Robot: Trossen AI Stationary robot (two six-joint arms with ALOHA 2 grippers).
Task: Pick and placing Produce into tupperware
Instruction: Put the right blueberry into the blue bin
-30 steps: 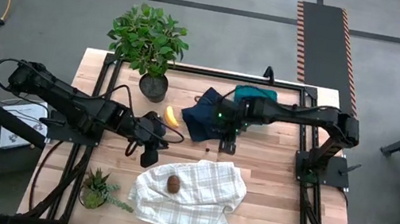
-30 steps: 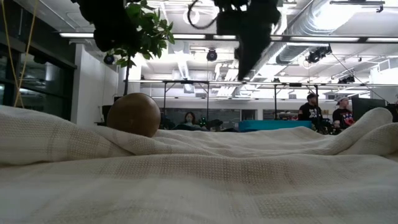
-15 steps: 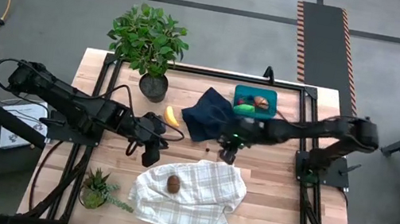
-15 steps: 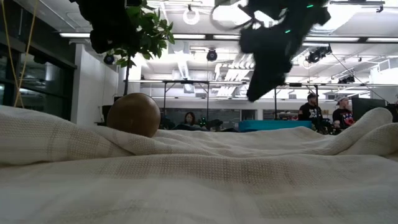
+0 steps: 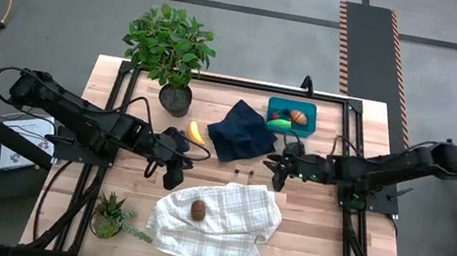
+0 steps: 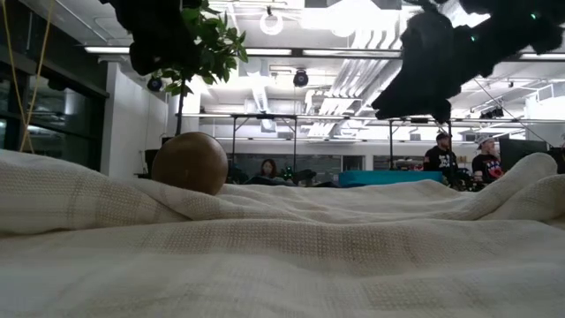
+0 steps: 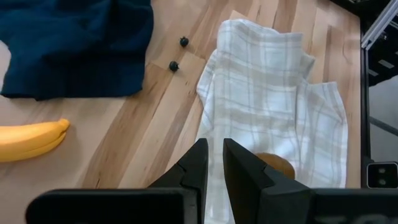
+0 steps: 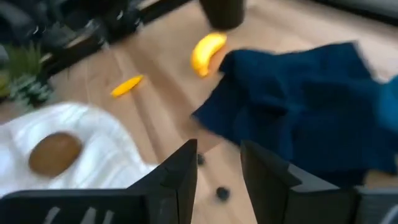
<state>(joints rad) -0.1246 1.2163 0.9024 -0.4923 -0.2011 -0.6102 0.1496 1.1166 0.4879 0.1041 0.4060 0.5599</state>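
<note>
A big leafy plant [image 5: 169, 45] in a dark pot sits at the far side of the wooden table [image 5: 314, 224]. A small spiky plant [image 5: 112, 215] sits at the near corner. A dark blue cloth [image 5: 240, 132] lies crumpled in the middle, and a white checked towel [image 5: 227, 224] (mostly spread out) lies near it. People [image 6: 440, 152] stand far off in the room.

Pale wood-plank table [image 5: 307, 214], woven checked cloth [image 5: 222, 224]
</note>
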